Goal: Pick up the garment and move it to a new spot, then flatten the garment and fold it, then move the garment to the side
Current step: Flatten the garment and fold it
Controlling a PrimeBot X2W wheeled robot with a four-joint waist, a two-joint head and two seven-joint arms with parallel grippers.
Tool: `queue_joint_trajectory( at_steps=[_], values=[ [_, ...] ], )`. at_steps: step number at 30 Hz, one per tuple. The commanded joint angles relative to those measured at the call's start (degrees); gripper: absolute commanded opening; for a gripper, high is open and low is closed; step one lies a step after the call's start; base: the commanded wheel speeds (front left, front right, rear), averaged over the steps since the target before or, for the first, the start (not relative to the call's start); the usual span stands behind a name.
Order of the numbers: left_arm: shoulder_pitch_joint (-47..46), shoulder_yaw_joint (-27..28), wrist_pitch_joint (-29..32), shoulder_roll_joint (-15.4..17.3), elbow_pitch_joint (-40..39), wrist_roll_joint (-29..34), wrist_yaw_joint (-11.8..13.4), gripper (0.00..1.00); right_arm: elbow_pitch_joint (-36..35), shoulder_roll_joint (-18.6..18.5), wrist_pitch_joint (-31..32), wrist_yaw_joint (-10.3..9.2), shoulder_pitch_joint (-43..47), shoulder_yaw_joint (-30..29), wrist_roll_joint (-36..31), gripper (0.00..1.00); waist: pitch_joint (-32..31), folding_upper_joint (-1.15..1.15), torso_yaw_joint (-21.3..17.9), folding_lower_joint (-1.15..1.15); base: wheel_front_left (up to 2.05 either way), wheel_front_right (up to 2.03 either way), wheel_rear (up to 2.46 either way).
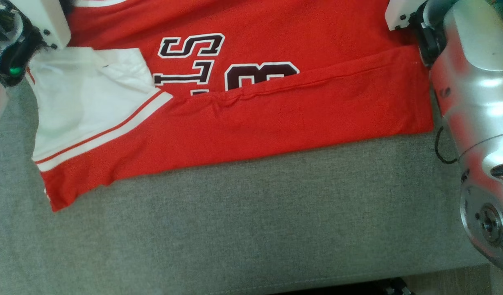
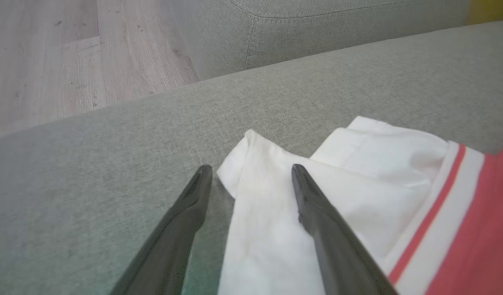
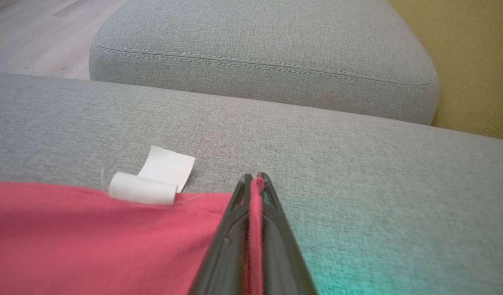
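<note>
Right wrist view, right hand (image 3: 254,177) clamped on garment (image 3: 91,237) edge, left hand (image 2: 251,167) wide, sofa (image 3: 358,172) open fwd

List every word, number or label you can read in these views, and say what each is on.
"S": dark, white-edged letter, lying sideways, on the red shirt with a white sleeve.
Neighbouring letter: partly covered by the sleeve, unreadable.
"8", probably: large dark digit, partly under the shirt's folded-over edge.
Small white curled fabric tag at the shirt's edge: no print legible.
</note>
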Motion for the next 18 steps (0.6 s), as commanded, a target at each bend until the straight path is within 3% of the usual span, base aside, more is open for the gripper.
queue_joint_trajectory(
  at_steps=[1,5,6,7,8,18],
  values=[
    [-3.03,1.18,0.55,2.59,-0.36,-1.01,0.09,1.00,-0.34,1.22,-0.42,-0.05,0.03,0.67,0.42,0.00,0.00,0.00,-0.07,0.00,0.00,0.00,0.00],
    [-3.28,-1.30,3.21,2.52,-1.17,-5.09,0.09,1.00,0.29,1.24,-0.45,-0.05,-0.31,1.21,0.68,0.00,0.09,0.00,-0.28,0.00,0.00,0.00,0.00],
    [-3.34,-1.81,3.69,2.61,-1.58,-6.12,0.09,0.83,0.42,1.25,-0.47,-0.05,-0.39,1.32,0.71,0.00,0.11,0.00,-0.32,0.00,0.00,0.00,0.00],
    [-3.42,-2.42,4.02,2.75,-2.21,-7.03,0.09,0.31,0.56,1.25,-0.50,-0.05,-0.47,1.40,0.75,0.00,0.11,0.00,-0.34,0.00,0.00,0.00,0.00],
    [-3.50,-3.11,4.19,2.93,-2.96,-7.79,0.09,0.00,0.69,1.25,-0.53,-0.05,-0.53,1.46,0.76,0.00,0.09,0.00,-0.35,0.00,0.00,0.00,0.00],
    [-5.31,-6.76,-9.06,2.42,-3.61,-9.10,0.09,0.00,1.98,0.90,-1.69,-0.05,0.18,1.18,1.00,0.00,-2.70,0.00,1.35,0.00,0.00,0.00,0.00]
  ],
)
